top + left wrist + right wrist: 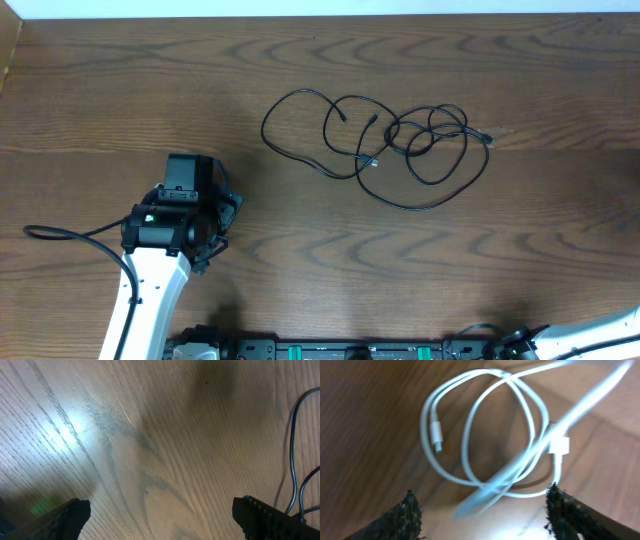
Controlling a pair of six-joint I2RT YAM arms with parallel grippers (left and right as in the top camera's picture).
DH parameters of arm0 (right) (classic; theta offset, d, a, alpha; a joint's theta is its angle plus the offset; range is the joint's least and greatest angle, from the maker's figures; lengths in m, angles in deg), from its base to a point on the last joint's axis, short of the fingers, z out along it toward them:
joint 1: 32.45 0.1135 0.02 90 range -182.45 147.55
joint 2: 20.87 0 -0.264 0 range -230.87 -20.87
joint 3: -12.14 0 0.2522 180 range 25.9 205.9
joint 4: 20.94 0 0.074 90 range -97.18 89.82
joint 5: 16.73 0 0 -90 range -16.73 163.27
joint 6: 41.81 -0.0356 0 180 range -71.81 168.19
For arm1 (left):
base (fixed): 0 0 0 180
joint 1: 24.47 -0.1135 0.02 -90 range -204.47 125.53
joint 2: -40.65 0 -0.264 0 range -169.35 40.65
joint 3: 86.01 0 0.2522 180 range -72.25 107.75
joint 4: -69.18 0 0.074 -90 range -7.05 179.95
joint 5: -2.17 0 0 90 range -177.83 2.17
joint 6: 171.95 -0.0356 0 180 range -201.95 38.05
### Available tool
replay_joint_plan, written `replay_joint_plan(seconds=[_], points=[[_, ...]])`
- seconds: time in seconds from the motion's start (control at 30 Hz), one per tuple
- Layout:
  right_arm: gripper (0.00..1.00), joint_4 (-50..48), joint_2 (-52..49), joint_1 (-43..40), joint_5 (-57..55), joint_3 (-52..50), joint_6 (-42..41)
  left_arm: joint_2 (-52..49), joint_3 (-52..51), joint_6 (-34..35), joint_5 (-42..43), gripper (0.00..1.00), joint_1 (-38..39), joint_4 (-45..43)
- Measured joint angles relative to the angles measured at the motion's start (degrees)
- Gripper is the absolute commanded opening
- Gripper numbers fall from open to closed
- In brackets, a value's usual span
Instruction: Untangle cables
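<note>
Several thin black cables (400, 140) lie looped over one another right of the table's middle. My left gripper (225, 225) hovers well to their left, over bare wood. In the left wrist view it (160, 510) stands wide open and empty, with black cable strands (292, 460) at the right edge. In the right wrist view a white cable (470, 450) lies coiled on the wood, with a small plug (436, 435) and a connector block (559, 445). One blurred strand (570, 415) crosses the coil. My right gripper (482, 510) is open just short of the coil, holding nothing.
Only a white link of the right arm (600, 335) shows at the overhead view's bottom right corner. The arms' base rail (330, 350) runs along the front edge. The left arm's thick black wire (60, 235) trails to the left. The table's back edge (300, 14) is far off.
</note>
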Motion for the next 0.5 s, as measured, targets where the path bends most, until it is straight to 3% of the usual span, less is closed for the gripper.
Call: replay_joint_plan(seconds=[0.33, 0.5], points=[[0.81, -5.8, -0.2, 2.1, 4.4, 0.0, 0.0, 0.0, 0.0, 0.0, 0.0, 0.98, 0.0, 0.0], [0.63, -7.7, -5.1, 2.0, 4.8, 0.1, -0.3, 0.0, 0.0, 0.0, 0.0, 0.98, 0.0, 0.0]])
